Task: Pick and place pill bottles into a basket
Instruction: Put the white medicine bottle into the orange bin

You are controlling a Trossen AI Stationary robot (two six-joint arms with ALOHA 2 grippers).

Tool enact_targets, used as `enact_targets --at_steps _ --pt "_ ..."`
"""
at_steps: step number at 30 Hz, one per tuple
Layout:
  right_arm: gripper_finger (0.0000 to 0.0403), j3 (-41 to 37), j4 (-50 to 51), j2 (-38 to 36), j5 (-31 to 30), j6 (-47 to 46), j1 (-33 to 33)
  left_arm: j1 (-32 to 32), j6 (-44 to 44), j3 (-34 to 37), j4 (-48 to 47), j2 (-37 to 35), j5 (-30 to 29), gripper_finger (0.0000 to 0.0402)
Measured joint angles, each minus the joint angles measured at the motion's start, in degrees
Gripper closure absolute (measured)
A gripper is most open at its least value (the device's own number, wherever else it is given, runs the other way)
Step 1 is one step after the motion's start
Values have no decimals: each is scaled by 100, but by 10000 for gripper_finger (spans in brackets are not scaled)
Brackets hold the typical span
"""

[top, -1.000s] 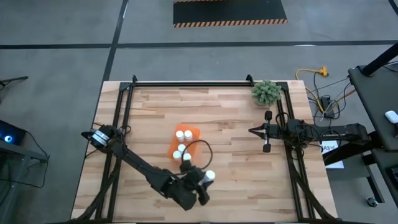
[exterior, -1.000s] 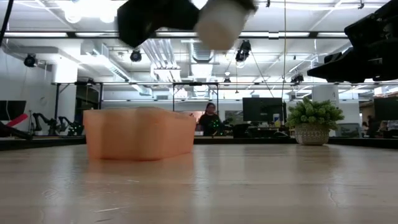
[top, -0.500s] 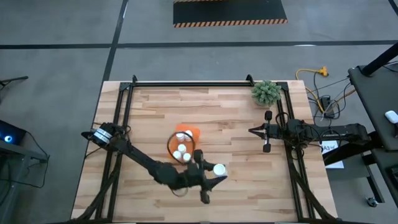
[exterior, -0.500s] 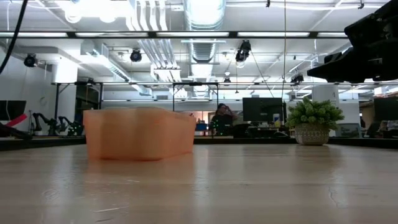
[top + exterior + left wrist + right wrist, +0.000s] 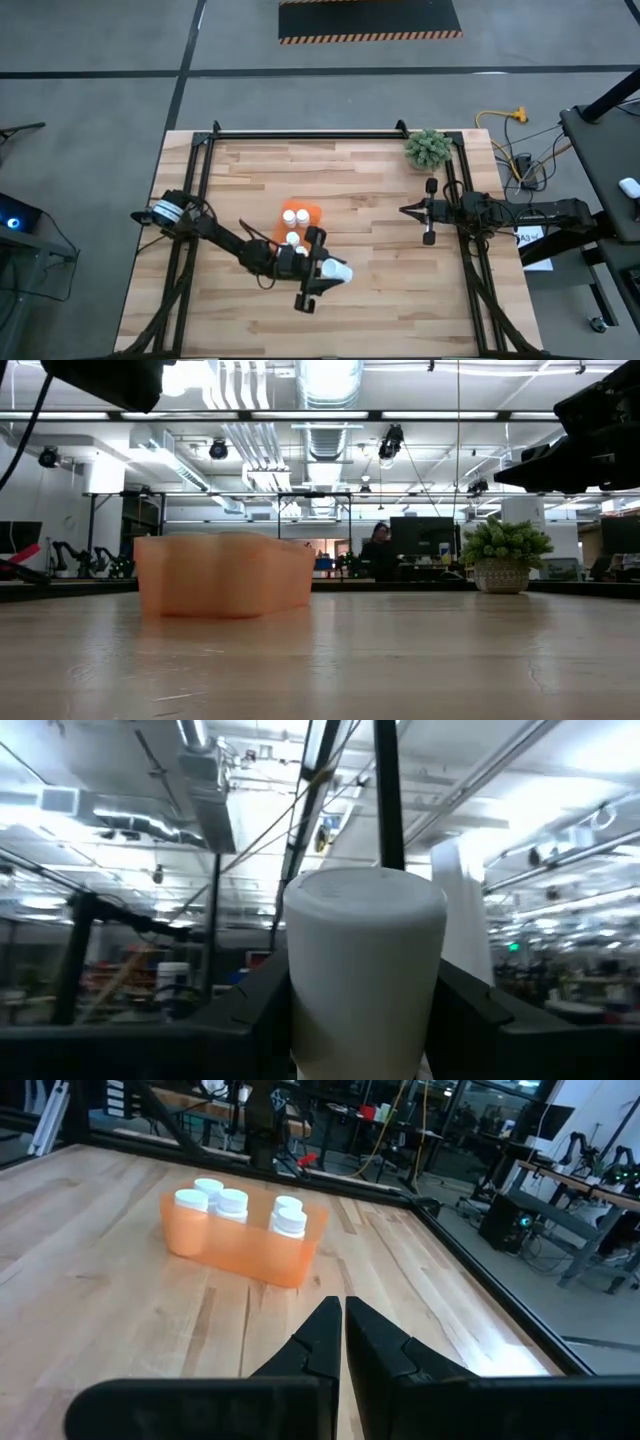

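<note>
I see the left gripper [image 5: 325, 272] clamped on a bottle [image 5: 338, 272], held up off the table [image 5: 400, 310], just beside the basket's near-right corner. In the left wrist view the bottle's white cap [image 5: 365, 960] fills the middle between the dark fingers [image 5: 250, 1010], pointing toward the ceiling.

Basket [image 5: 306, 214] sits mid-table; I count five white-capped bottles [image 5: 232, 1203] inside it in the right wrist view, standing upright.

Right gripper [image 5: 404, 210] hangs above the right side of the table, well apart from the basket, fingers pressed together, nothing in them.

Green plant [image 5: 428, 148] at the far right corner. A person [image 5: 379, 550] shows in the room beyond.
</note>
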State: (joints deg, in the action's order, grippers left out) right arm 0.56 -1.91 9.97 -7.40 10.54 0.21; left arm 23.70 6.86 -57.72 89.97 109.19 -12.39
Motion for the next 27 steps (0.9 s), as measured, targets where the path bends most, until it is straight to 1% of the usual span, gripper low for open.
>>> enact_targets --at_steps 3,5,9,13,15,19,23,27 --pt "394 0 -7 -8 -6 83 0 -13 270 -3 3 -28 -12 252" --pt "394 0 -7 -7 -6 317 0 -56 322 -3 9 -60 21 252" --pt "394 0 -18 -8 -3 998 0 -191 531 -45 -2 -68 795 252" --pt "394 0 -104 -10 11 1346 0 -328 726 -261 2 -68 1396 252" --pt "394 0 -245 -4 122 1222 0 -390 818 -414 1 -68 1453 252" --pt "394 0 -636 -6 432 354 0 -595 864 -683 9 -33 1470 252" --pt "394 0 -1107 -6 450 -410 0 -890 444 -998 -3 90 1469 252" --pt "394 0 -1418 -8 451 -140 0 -1097 141 -1371 0 290 1437 252"
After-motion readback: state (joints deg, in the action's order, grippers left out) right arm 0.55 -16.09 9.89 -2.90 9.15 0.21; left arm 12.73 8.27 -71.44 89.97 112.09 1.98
